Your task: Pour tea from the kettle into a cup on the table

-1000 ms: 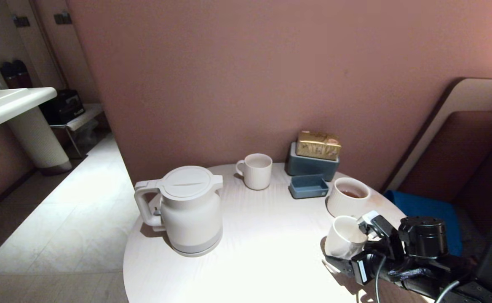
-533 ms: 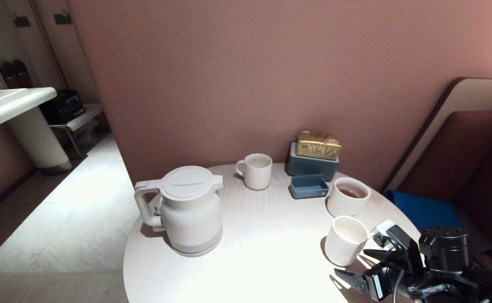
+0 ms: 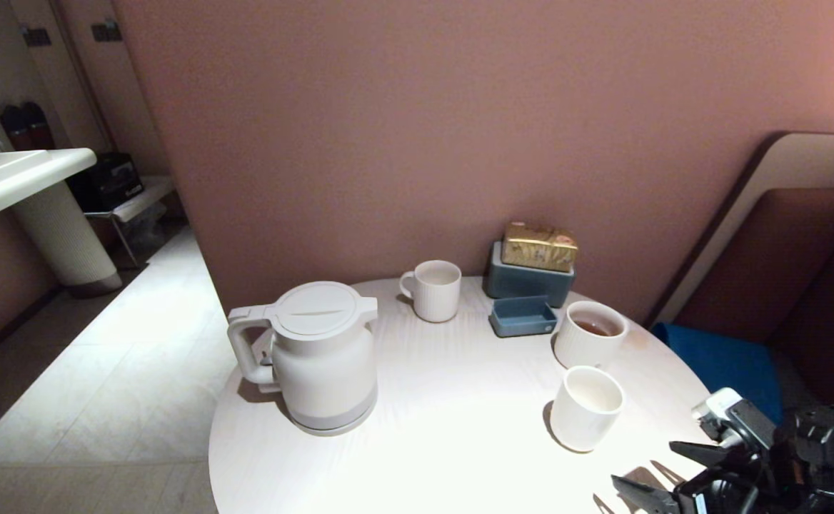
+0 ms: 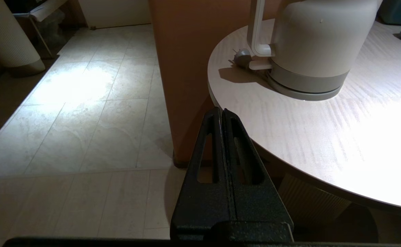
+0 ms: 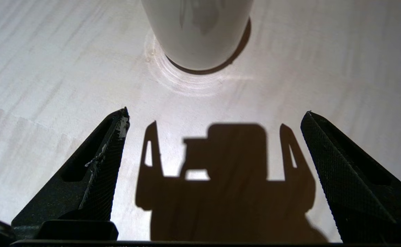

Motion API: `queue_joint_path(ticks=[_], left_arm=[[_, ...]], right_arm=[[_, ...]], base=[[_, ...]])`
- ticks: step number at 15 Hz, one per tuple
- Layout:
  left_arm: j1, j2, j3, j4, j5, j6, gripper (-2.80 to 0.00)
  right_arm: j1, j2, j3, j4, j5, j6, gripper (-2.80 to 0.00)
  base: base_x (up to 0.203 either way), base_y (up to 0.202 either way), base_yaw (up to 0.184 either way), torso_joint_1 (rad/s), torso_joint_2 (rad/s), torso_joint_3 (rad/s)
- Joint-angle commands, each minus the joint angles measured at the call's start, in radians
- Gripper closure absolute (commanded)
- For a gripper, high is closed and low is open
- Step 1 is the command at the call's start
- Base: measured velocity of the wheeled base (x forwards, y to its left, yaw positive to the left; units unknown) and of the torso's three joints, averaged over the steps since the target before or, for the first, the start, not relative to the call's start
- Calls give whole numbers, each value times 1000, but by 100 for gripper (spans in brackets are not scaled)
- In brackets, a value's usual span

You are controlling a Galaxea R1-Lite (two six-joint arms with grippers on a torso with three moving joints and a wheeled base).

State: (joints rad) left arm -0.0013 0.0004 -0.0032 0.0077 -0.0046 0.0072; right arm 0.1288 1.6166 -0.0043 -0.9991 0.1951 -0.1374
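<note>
Standing upright near the table edge, the cup looks empty; the kettle sits untouched well apart, so pouring remains. Right gripper gapes wide, empty; left gripper is closed.

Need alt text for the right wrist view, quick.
The open right gripper hovers over the round white table, its fingers spread wide and empty. Ahead, apart from it, stands the small white smooth cup; the gripper's shadow falls between.

Each pincer has 2 black, textured, slotted triangular fingers; a white block tops the right wrist.
</note>
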Motion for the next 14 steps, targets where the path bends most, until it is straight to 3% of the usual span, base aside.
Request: queue_joint_path(ticks=[1,7,8,14], left_arm=[[0,1,0,0,0,0,0],[0,1,0,0,0,0,0],[0,1,0,0,0,0,0],[0,1,0,0,0,-1,0]], right_arm=[[-31,-179,2,80,-3,-1,-280],[-73,-613,-117,673,-182,32,-280],[-75,-677,-131,758,-201,42,-2],[-78,-1071,-206,1225,-248,100,0]], base=[[0,0,0,0,0,0],[0,0,0,0,0,0],[0,0,0,0,0,0],[0,0,0,0,0,0]])
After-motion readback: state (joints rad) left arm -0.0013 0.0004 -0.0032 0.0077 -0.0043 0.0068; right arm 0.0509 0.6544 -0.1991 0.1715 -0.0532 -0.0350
